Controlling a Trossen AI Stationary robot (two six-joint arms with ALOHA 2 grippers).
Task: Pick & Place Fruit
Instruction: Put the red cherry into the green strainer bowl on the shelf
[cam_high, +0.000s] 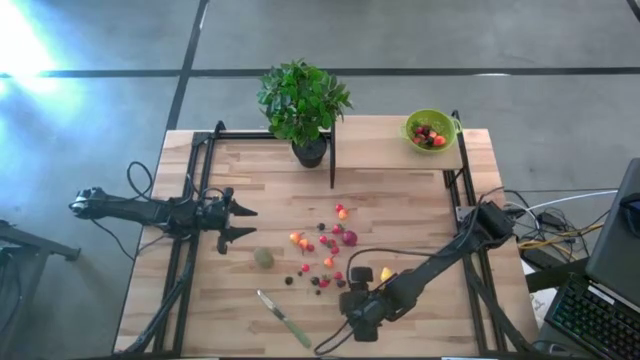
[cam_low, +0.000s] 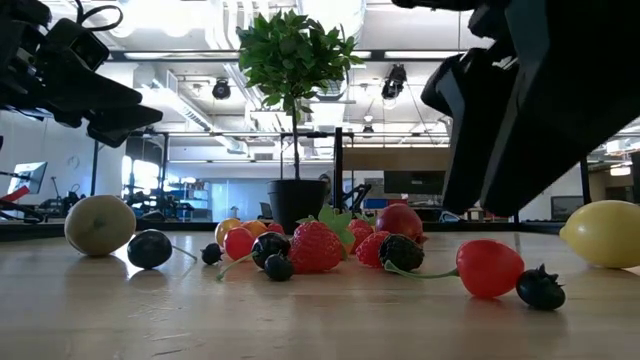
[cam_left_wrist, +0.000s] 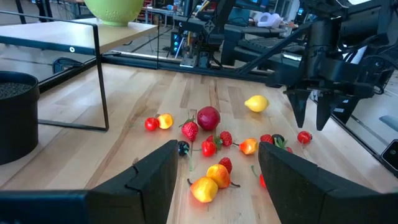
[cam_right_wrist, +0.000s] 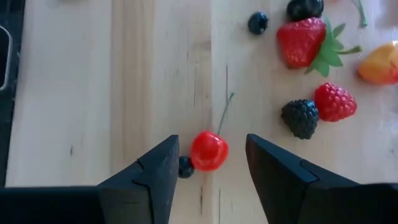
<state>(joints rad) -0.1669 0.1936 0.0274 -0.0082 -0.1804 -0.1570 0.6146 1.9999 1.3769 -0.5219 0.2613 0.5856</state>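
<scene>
Fruit (cam_right_wrist: 209, 150): glossy red cherry, thin green stem, beside tiny dark berry (cam_right_wrist: 185, 167).

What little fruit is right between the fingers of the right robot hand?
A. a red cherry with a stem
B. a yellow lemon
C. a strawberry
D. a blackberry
A: in the right wrist view the red cherry sits on the table between the open fingers of the right gripper, not yet squeezed.
</scene>
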